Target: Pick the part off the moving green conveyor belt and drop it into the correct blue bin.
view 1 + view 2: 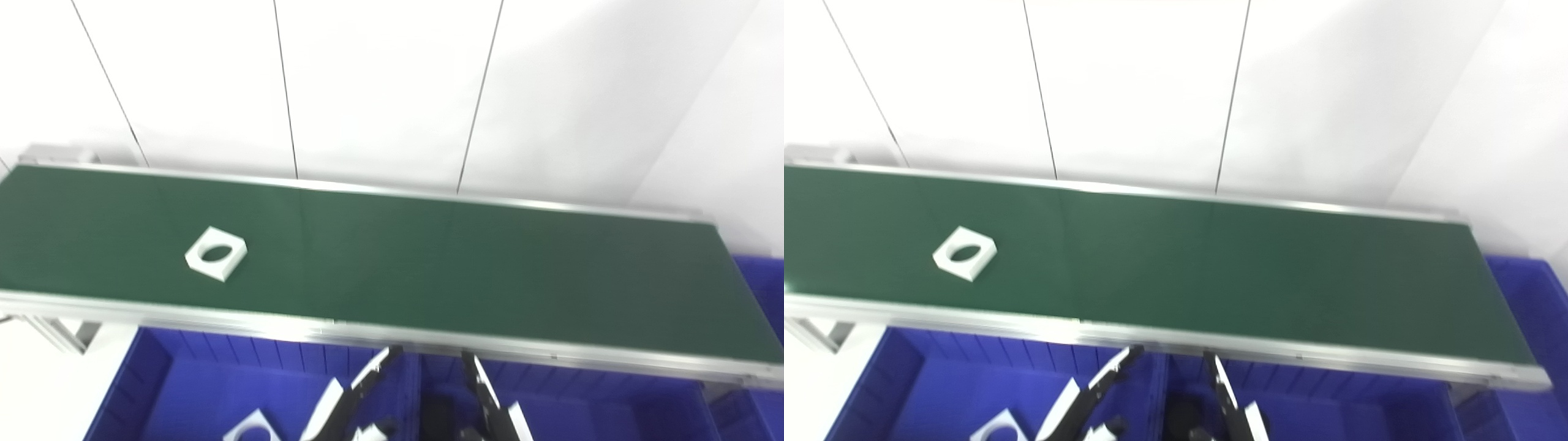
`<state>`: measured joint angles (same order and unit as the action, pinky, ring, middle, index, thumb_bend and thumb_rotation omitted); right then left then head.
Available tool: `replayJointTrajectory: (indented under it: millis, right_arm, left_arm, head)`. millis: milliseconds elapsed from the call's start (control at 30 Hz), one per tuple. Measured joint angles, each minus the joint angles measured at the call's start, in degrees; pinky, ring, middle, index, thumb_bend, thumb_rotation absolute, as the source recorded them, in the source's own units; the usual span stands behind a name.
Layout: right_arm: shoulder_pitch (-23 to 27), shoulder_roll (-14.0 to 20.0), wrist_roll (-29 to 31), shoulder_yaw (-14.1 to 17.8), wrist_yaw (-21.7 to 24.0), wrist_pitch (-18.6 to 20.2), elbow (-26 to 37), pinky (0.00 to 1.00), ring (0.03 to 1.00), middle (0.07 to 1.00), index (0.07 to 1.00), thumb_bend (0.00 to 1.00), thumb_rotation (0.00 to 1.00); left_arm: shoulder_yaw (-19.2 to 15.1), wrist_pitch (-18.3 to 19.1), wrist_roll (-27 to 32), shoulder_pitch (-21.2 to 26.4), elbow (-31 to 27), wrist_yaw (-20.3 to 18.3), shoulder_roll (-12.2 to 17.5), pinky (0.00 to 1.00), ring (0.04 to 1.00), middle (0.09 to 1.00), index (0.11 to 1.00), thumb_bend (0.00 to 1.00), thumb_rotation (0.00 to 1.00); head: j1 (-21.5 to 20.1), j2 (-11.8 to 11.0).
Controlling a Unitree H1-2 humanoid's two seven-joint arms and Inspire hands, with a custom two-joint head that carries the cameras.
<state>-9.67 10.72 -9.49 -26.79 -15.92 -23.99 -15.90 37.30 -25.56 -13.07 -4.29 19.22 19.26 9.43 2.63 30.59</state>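
A white square part with a round hole (216,253) lies on the left portion of the green conveyor belt (429,269). Below the belt's near edge stand blue bins (202,386). The left bin holds another white holed part (252,429). My left hand (355,398) and right hand (487,398) poke up at the bottom centre over the bins. Their fingers are extended and hold nothing. Both hands are far right of the part on the belt.
A silver rail (367,331) frames the belt's near side. A second blue bin (600,404) sits under the belt's right half, and a further bin (762,288) stands beyond the belt's right end. White wall panels rise behind.
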Motion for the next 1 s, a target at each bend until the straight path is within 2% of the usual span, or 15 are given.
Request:
replayJointTrajectory:
  millis: [200,533,767,900,1000]
  right_arm:
    - [0.68,0.79,1.08,-1.31,-1.41,0.0,-0.32,0.96,0.981,0.985,0.988,0.89,1.0]
    - [0.71,1.59,1.8,-1.58,-2.28,0.0,-0.35,1.0,0.995,0.994,0.997,0.89,1.0]
    - [0.5,2.08,2.29,-1.52,-1.89,0.0,0.15,1.0,1.0,0.998,1.0,0.88,1.0]
    - [0.36,2.33,2.43,-1.17,-1.21,0.0,0.28,1.0,1.0,0.997,0.998,0.88,1.0]
    - [0.32,2.36,2.64,-0.92,-0.85,0.0,0.3,1.0,1.0,0.994,0.993,0.88,1.0]
  left_arm:
    - [0.97,0.0,0.07,0.03,0.17,0.72,-0.02,0.86,0.919,0.934,0.915,0.81,0.97]
    - [1.77,0.0,-0.02,0.41,0.18,1.3,-0.15,0.84,0.909,0.93,0.916,0.83,0.98]
    - [2.06,0.0,0.04,0.7,0.27,1.63,-0.16,0.85,0.915,0.931,0.915,0.84,0.97]
    - [2.21,0.0,-0.04,0.75,0.08,1.83,-0.14,0.87,0.915,0.934,0.92,0.81,0.97]
    - [3.51,0.06,-1.68,1.22,-0.61,3.5,0.32,0.88,0.911,0.937,0.928,0.78,0.98]
  head:
    - [1.32,-0.18]
    - [4.75,0.52]
    - [5.54,1.23]
    - [5.81,1.32]
    - [6.07,1.23]
